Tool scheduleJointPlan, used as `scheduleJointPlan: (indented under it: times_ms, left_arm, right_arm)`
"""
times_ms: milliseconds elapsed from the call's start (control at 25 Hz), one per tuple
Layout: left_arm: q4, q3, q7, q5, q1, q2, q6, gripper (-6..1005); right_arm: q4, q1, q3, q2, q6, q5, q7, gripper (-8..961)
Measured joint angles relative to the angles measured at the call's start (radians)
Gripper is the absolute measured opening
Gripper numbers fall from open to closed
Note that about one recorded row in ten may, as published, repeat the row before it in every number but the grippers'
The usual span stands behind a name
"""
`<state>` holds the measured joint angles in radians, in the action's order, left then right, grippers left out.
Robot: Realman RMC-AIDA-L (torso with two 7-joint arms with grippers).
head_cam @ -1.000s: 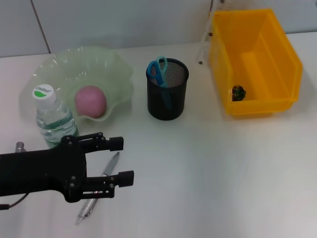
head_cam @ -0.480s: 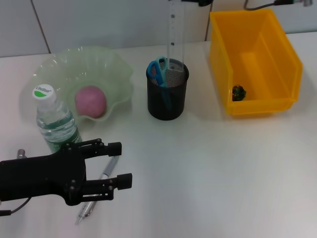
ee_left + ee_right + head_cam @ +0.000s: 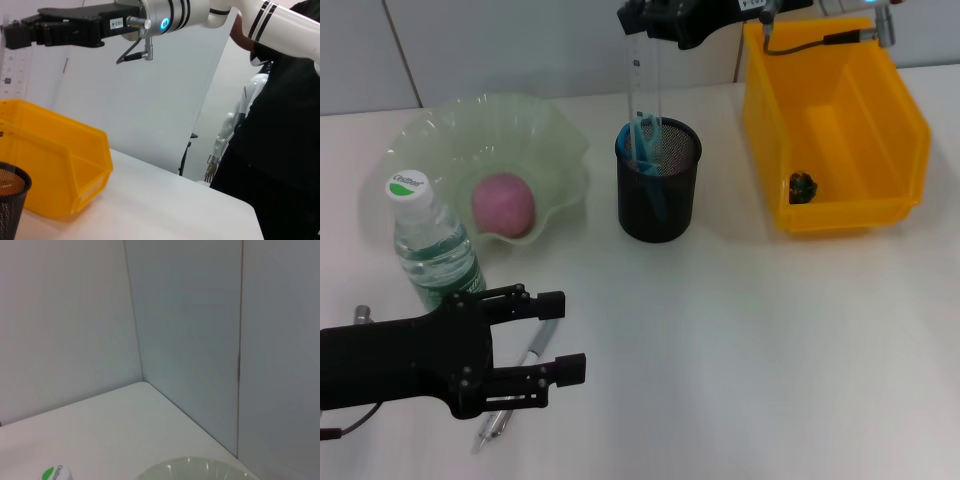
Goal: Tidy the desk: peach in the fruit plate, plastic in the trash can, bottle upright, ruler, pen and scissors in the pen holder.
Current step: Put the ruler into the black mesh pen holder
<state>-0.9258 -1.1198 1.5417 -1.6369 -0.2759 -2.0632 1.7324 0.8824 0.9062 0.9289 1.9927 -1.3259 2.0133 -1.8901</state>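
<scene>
Right end effector [image 3: 642, 22] sits high at twelve o'clock of the counter [image 3: 740, 350], closed on the top end of the clear ruler [image 3: 642, 80]. The ruler hangs near vertical, its long axis running straight down from the grip, its lower end inside the mouth of the black mesh pen holder [image 3: 658, 180]. Blue-handled scissors [image 3: 642, 140] already stand in that holder, at the rim's ten o'clock side, right beside the ruler. So the relation that matters: holder directly beneath the grip, ruler's axis lined up with the opening; judged from this, a release or a short lowering should seat it, with some chance of it fouling the scissor handles. Left end effector [image 3: 558, 335] rests low at eight o'clock, fingers spread wide, holding nothing. The pen [image 3: 520, 375] lies on the counter under and between those fingers, its long axis running roughly from seven o'clock up to one o'clock; the left arm is far the nearer one for it. The bottle [image 3: 430, 245] stands upright, cap on, at nine o'clock, just beyond the left arm. The peach [image 3: 503, 204] sits in the green fruit plate [image 3: 555, 135] at ten o'clock. Yellow trash can [image 3: 840, 130] at two o'clock holds a small dark object I cannot identify.
</scene>
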Motion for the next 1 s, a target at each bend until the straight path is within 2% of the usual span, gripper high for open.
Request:
scheduleJointPlan:
  times_ms: [880, 1000]
  left_arm:
    - [0.018, 0.000, 0.000, 0.000, 0.008, 0.000, 0.010, 783]
    - [0.018, 0.000, 0.001, 0.000, 0.008, 0.000, 0.011, 783]
  right_arm:
    - [-0.101, -0.010, 0.034, 0.028, 0.104, 0.020, 0.052, 38]
    - [-0.105, -0.011, 0.034, 0.045, 0.121, 0.052, 0.047, 40]
